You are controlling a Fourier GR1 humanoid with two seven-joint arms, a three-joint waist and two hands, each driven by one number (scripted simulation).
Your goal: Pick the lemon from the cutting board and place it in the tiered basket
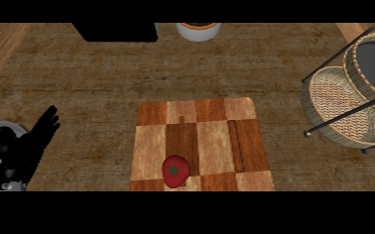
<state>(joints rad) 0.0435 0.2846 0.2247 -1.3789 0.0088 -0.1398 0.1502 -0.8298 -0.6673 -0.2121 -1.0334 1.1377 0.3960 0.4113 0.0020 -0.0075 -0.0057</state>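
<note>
A red fruit with a green stem [176, 171], not a lemon, is seen near on the cutting board [201, 144], right of the left hand [33, 139], which is held released; the right hand is unseen.

A red fruit [176, 171] with a green star, perhaps a tomato, lies on the brown-checkered cutting board [201, 129] beside a tan wicker basket [338, 104].

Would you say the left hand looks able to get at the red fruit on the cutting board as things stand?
Probably yes. The left hand rests open at the left edge, and only bare counter lies between it and the red fruit on the cutting board; nothing blocks the way.
</note>
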